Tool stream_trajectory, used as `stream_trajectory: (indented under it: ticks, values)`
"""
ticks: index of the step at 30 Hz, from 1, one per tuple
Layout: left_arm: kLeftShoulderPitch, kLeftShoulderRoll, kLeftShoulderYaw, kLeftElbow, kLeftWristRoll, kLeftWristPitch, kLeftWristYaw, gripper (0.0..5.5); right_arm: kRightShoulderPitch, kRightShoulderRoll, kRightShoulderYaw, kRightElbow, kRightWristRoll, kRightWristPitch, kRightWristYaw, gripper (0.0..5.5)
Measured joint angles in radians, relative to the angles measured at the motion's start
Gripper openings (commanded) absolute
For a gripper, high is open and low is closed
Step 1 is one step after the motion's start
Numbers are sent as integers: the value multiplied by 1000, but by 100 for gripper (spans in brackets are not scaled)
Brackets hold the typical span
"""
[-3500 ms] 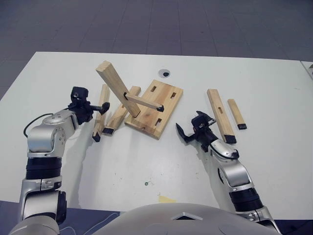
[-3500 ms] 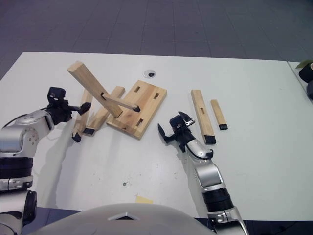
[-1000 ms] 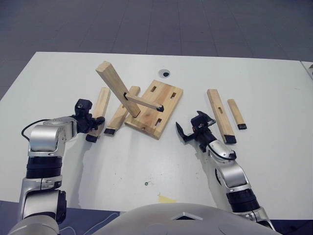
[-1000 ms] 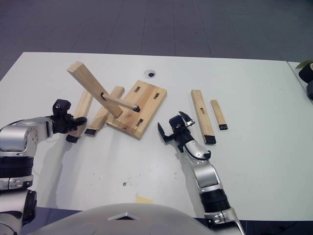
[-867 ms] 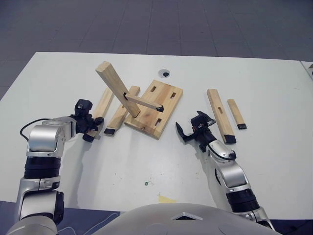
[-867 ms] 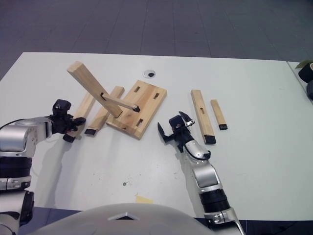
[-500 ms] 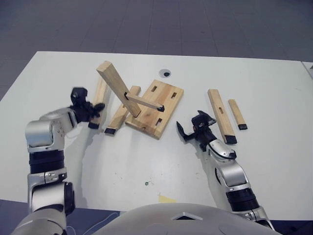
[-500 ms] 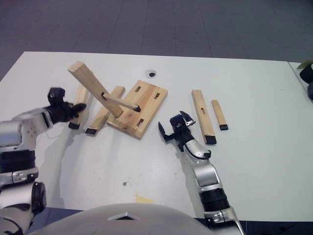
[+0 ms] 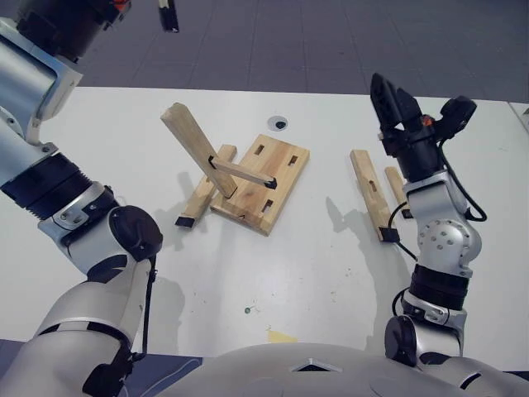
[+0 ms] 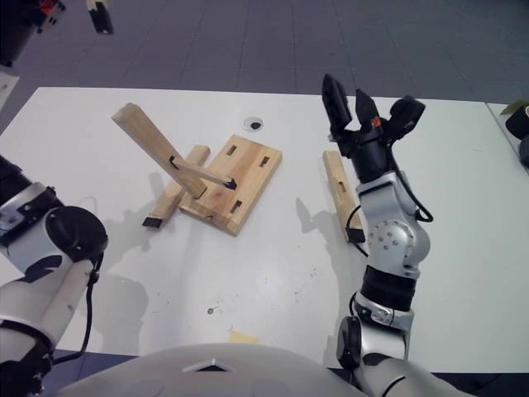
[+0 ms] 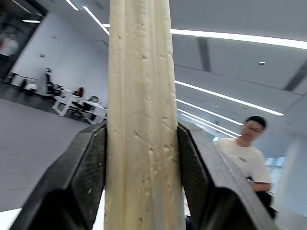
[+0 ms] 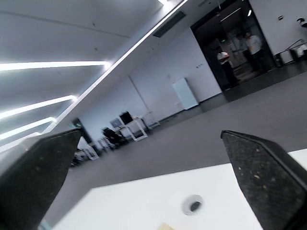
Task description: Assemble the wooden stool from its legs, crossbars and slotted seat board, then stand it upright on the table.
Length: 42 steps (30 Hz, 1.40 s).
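1. The table (image 9: 248,273) is seen in white, marked by a small yellowish patch (image 9: 281,336)
2. The seat board (image 9: 269,178) is shown in honey-coloured wood, cut by dark slots
3. The slanted leg (image 9: 194,145) and the crossbar (image 9: 244,174) are shown in pale wood, the crossbar tipped in black
4. The lying legs (image 9: 369,192) are capped in black at one end
5. The held leg (image 11: 139,96) is seen in cream wood with lengthwise grain, flanked by the dark grey fingers (image 11: 81,182) of the left gripper (image 11: 141,158)
6. The right gripper (image 10: 345,91) is coloured black with an orange-red spot; its pads (image 12: 259,163) are finely speckled
7. The floor (image 9: 289,41) is patterned in dark grey tiles
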Motion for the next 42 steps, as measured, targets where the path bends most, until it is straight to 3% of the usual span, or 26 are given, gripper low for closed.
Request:
stream_trajectory:
  ticks: [4, 9, 15, 24, 42]
  values:
    - [81, -61, -88, 8, -318, 29, 39, 204, -55, -1, -49, 2, 326, 84, 1, 540]
    - [330, -50, -358, 20, -664, 98, 52, 204, -88, -3, -17, 14, 653, 229, 33, 540]
    - [370, 89, -492, 36, -678, 153, -115, 204, -75, -23, 86, -65, 798, 324, 76, 540]
    - [375, 173, -623, 29, -679, 151, -268, 204, -94, -74, 126, -70, 818, 332, 157, 540]
    - [375, 235, -730, 44, -680, 159, -402, 204, -108, -89, 178, -117, 858, 316, 227, 245]
